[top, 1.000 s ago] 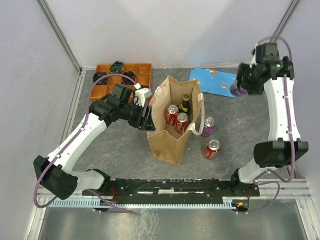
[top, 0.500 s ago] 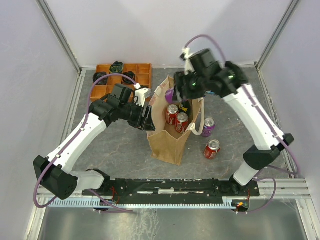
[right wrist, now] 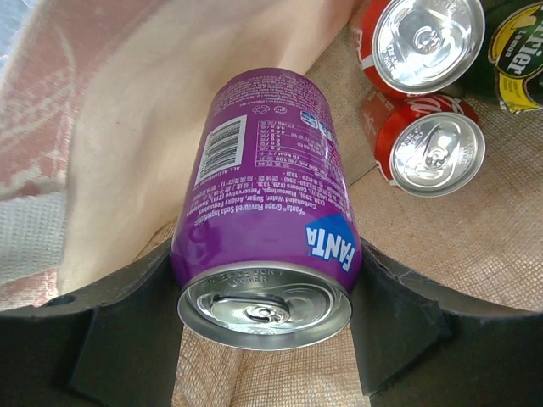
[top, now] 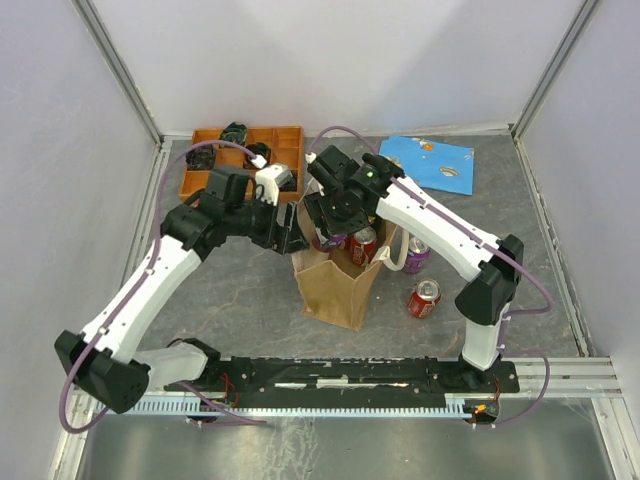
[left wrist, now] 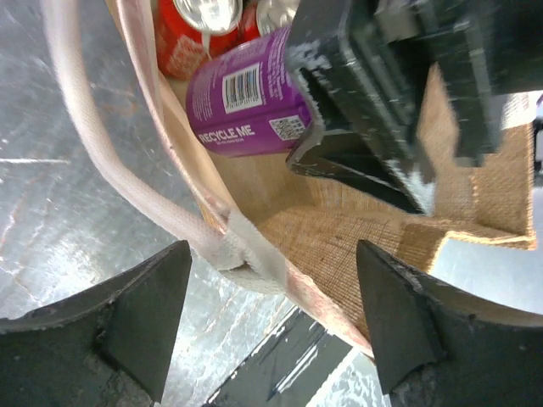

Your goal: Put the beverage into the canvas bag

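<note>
The canvas bag [top: 338, 290] stands upright mid-table, tan with a white handle [left wrist: 93, 161]. My right gripper [right wrist: 265, 314] is shut on a purple Fanta can [right wrist: 267, 220], the beverage, and holds it inside the bag's mouth by the left wall, top toward the camera. From above only a sliver of that can [top: 334, 240] shows under the right gripper [top: 335, 215]. Two red cans [right wrist: 428, 144] and a green bottle [right wrist: 517, 51] sit in the bag. My left gripper [left wrist: 271, 326] is open and straddles the bag's left rim [left wrist: 254, 254] without touching it.
Behind the bag at the left is an orange compartment tray [top: 240, 150]. A blue flat item [top: 432, 162] lies at the back right. A second purple can [top: 416, 254] and a red can [top: 425, 298] lie on the table right of the bag.
The right arm swung from the back right corner to the bag and brought the purple can down into its mouth. The left gripper's jaws widened off the bag's rim.
</note>
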Robot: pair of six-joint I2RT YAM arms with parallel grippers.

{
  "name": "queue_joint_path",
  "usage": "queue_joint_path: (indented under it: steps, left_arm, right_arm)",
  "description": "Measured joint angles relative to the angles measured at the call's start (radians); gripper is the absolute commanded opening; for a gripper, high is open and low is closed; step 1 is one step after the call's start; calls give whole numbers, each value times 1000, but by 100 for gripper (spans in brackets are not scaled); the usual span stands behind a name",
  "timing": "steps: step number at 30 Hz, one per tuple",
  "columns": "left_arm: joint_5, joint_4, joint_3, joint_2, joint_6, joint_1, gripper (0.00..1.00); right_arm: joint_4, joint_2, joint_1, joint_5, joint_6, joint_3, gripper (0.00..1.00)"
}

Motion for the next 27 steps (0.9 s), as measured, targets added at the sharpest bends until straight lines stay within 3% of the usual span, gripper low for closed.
queue_joint_path:
  steps: [3, 7, 18, 27]
  left_arm:
    - [-25, 53, 0, -58, -32, 18, 95]
    - [-55, 107, 0, -128, -77, 55, 97]
    - [-68, 183, -5, -208, -196, 320, 96]
    - [-67, 185, -34, -200, -219, 346, 95]
  right_arm:
    - [13, 3, -1, 12, 0, -3, 0]
    - [26, 3, -1, 20, 0, -11, 0]
    - [37, 62, -1, 32, 0, -74, 0]
    - [37, 118, 0, 56, 0, -81, 0]
